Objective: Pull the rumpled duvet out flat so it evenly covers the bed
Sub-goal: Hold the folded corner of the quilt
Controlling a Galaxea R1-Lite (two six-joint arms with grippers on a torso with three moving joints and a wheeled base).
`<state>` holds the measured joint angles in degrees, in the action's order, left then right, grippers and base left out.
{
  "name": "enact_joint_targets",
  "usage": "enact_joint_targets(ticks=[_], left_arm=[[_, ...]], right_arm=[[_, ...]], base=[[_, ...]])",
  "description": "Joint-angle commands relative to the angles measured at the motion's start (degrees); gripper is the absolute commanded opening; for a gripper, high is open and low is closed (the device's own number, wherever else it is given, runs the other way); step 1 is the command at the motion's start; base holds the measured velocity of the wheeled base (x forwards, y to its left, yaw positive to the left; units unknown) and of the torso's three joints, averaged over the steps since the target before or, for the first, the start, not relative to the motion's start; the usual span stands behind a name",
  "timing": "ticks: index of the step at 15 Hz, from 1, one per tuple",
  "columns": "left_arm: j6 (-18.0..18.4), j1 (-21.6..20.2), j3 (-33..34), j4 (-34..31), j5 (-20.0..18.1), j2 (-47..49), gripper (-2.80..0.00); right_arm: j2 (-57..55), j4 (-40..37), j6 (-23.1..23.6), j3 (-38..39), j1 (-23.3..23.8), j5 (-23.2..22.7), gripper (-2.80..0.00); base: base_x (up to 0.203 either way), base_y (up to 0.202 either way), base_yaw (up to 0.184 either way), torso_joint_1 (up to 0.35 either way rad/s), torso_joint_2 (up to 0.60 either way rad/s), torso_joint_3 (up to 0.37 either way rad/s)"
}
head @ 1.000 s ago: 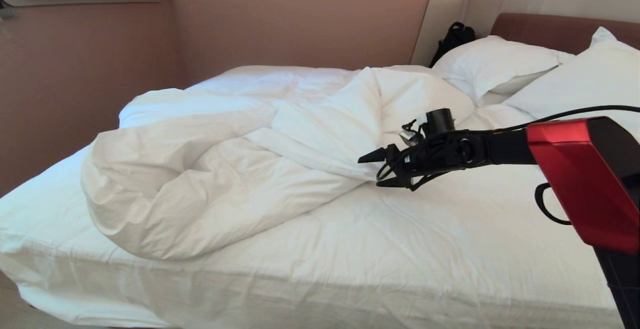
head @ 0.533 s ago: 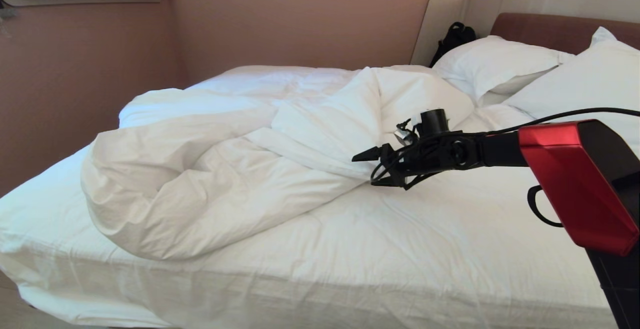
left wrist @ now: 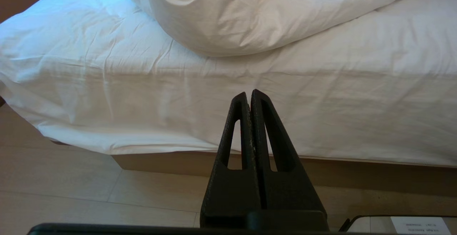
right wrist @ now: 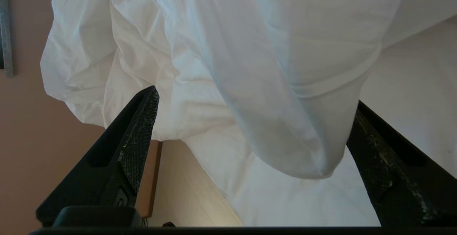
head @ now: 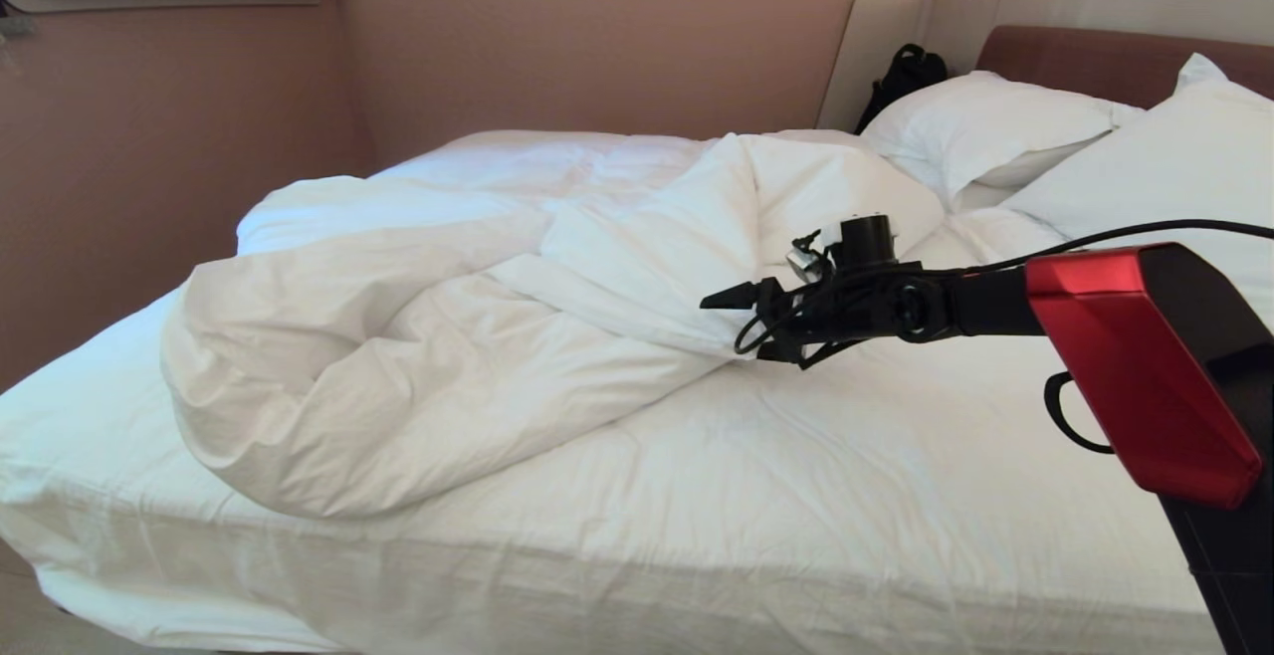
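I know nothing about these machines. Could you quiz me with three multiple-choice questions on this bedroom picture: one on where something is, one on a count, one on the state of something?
1. Where does the bunched-up duvet lie?
A. Heaped toward the foot half of the bed
B. On the floor
C. Spread flat over the pillows

2. How many white pillows show at the headboard?
A. None
B. Two
C. Five

3. How does the right pincer stand?
A. Clamped shut on a pillow
B. Open, at a fold of the duvet
C. Out of sight

Answers:
1 A: the duvet sits in a rumpled mound on the bed, away from the headboard.
2 B: one pillow and a second pillow lean at the headboard.
3 B: the right pincer has its fingers spread, with a duvet fold between them in the right wrist view.
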<state>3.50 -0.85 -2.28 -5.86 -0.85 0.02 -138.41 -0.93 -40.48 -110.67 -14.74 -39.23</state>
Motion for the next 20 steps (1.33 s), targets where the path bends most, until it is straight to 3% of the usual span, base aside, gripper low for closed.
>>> enact_joint_targets(ticks=[1,18,19,20], left_arm=[[0.0,0.0,0.0,0.0,0.0,0.0,-2.80],[0.0,0.0,0.0,0.0,0.0,0.0,-2.80],[0.0,0.0,0.0,0.0,0.0,0.1,-2.80],[0.0,0.0,0.0,0.0,0.0,0.1,-2.80]], right_arm=[[-0.6,1.7,-0.2,0.0,0.0,-0.2,0.00],[-1.5,5.3,-1.4,-0.1,-0.4,-0.1,0.00],[-1.6,5.3,-1.4,-0.1,-0.5,-0.1,-2.80],[-1.6,5.3,-1.4,-0.1,-0.5,-0.1,-2.80]], base=[[0.000,0.000,0.000,0.000,0.00,0.000],[0.000,0.000,0.000,0.000,0.00,0.000],[0.000,0.000,0.000,0.000,0.00,0.000],[0.000,0.000,0.000,0.000,0.00,0.000]])
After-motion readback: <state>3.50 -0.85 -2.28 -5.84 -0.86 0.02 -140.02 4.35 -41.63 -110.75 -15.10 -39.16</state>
